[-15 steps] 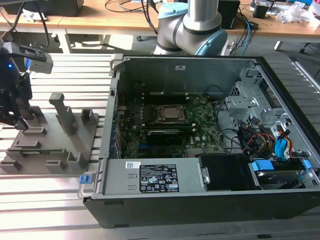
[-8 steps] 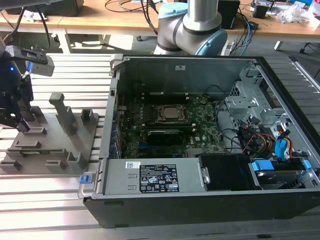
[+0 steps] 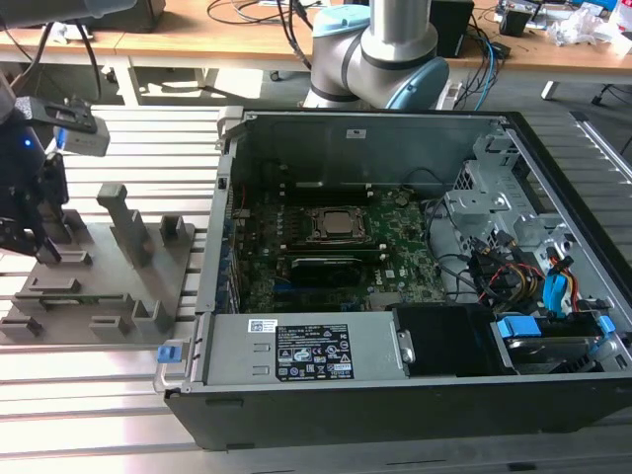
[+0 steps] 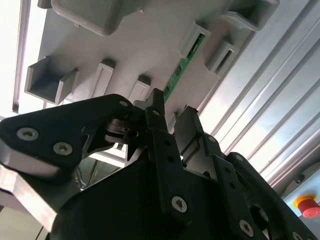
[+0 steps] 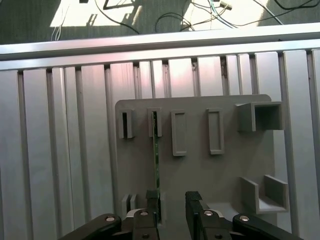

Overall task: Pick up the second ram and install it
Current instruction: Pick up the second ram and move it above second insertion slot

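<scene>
In the exterior view, my gripper [image 3: 41, 242] hangs over the grey holder tray [image 3: 178, 272], its tips lost in the dark. In the second wrist view, my fingers [image 4: 156, 125] stand apart, holding nothing. The second ram [image 4: 183, 64] stands edge-on in the tray's slots, its near end hidden behind one finger. In the first wrist view, the ram is a thin line.

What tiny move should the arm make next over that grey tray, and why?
Probably a slight sideways shift. In the first wrist view the gripper, fingers open, hovers over the grey holder tray, but the second ram, standing on edge in its slots, lines up with one finger rather than the gap between them. Centring the gap over it seems needed before descending.
</scene>
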Robot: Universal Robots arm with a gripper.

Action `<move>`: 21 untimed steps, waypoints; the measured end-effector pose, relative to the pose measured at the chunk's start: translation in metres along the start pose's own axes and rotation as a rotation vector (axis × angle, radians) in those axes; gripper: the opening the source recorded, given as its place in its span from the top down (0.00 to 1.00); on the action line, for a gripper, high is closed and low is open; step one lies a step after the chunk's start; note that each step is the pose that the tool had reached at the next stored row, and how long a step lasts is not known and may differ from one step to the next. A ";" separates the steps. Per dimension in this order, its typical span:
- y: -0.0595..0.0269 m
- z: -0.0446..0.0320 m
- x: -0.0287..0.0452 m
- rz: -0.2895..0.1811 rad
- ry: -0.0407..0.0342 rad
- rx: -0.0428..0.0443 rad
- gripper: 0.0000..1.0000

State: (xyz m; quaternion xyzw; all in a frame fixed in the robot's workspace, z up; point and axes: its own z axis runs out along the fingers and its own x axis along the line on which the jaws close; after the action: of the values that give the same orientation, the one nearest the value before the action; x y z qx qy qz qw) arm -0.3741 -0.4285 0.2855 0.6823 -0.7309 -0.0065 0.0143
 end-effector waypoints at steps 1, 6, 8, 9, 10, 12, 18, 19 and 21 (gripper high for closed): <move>0.0000 0.0005 0.0000 0.000 0.0000 0.0000 0.64; -0.0001 0.0046 0.0000 0.000 0.0000 0.0000 0.64; -0.0002 0.0077 -0.0001 0.000 0.0000 0.0000 0.64; -0.0003 0.0101 -0.0001 0.000 -0.0001 0.0002 0.64; -0.0003 0.0114 -0.0001 0.000 0.0000 0.0000 0.64; -0.0004 0.0142 -0.0002 0.000 -0.0001 0.0001 0.64; -0.0008 0.0206 0.0028 0.000 0.0000 0.0001 0.64; -0.0010 0.0220 0.0037 0.000 -0.0001 0.0001 0.64; 0.0006 0.0265 0.0043 -0.002 0.0002 -0.0002 0.64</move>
State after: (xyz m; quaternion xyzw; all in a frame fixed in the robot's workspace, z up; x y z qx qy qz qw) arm -0.3758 -0.4331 0.2591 0.6830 -0.7303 -0.0066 0.0144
